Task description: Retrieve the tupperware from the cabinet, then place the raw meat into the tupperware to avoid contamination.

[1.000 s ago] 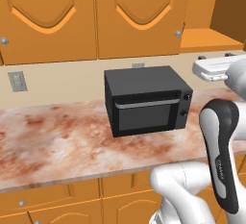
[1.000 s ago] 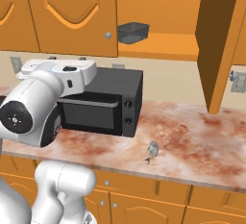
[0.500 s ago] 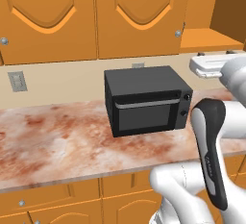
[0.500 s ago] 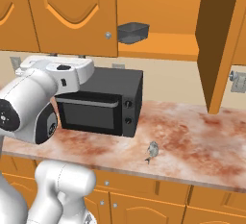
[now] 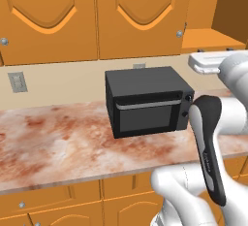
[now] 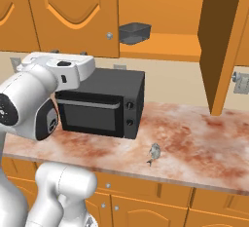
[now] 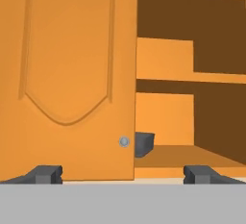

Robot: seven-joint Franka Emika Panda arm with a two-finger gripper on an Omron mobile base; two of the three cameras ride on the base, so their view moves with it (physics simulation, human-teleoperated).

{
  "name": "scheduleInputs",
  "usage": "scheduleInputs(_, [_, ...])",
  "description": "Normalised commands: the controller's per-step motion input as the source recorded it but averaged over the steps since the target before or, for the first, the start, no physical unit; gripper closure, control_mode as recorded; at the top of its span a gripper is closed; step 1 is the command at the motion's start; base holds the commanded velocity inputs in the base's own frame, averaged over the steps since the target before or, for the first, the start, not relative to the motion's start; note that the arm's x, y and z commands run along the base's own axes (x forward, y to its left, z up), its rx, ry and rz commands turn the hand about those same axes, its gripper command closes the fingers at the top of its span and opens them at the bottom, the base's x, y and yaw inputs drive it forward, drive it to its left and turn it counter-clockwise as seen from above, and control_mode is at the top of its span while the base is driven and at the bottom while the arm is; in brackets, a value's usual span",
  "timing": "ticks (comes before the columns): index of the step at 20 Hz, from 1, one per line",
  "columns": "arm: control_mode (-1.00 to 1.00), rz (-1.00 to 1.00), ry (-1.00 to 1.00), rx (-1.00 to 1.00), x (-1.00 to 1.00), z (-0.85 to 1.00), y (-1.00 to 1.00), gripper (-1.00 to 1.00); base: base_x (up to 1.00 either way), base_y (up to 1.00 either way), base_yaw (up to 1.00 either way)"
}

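Note:
The tupperware (image 6: 134, 32) is a small grey container on the lower shelf of the open cabinet (image 6: 165, 46). In the hand view the tupperware (image 7: 144, 143) is half hidden behind the edge of the shut left door (image 7: 72, 74). My gripper (image 7: 124, 175) is open, with nothing between its fingertips (image 7: 46, 173). It points at that door's lower edge near its silver knob (image 7: 124, 142), well short of the shelf. The raw meat (image 6: 154, 153), a small pale grey piece, lies on the marble counter (image 6: 194, 143) to the right of the microwave.
A black microwave (image 5: 147, 106) (image 6: 104, 106) stands on the counter under the shut wall cabinets. The cabinet's right door (image 6: 221, 46) stands swung open. My white hand (image 5: 208, 62) hovers in front of the microwave, higher than its top. Drawer fronts (image 5: 53, 198) run below the counter.
The arm's elbow has swung to the left while the hand has crept a little towards the cabinet. The jaws have stayed open, and nothing on the counter or shelf has moved.

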Motion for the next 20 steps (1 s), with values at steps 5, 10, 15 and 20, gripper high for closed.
scheduleInputs(5, [-1.0, 0.01, 0.0, 0.01, 0.17, 0.0, 0.0, -1.0, 0.0, 0.0, 0.0])
scheduleInputs(10, [-1.0, 0.02, 0.0, 0.03, 0.17, 0.0, 0.0, -1.0, 0.0, 0.0, 0.0])
scheduleInputs(15, [-1.0, 0.01, 0.0, 0.03, 0.17, 0.0, -0.02, -1.0, 0.0, 0.0, 0.0])
scheduleInputs(20, [-1.0, 0.0, -0.01, 0.02, 0.23, -0.02, 0.0, -1.0, 0.0, 0.0, 0.0])
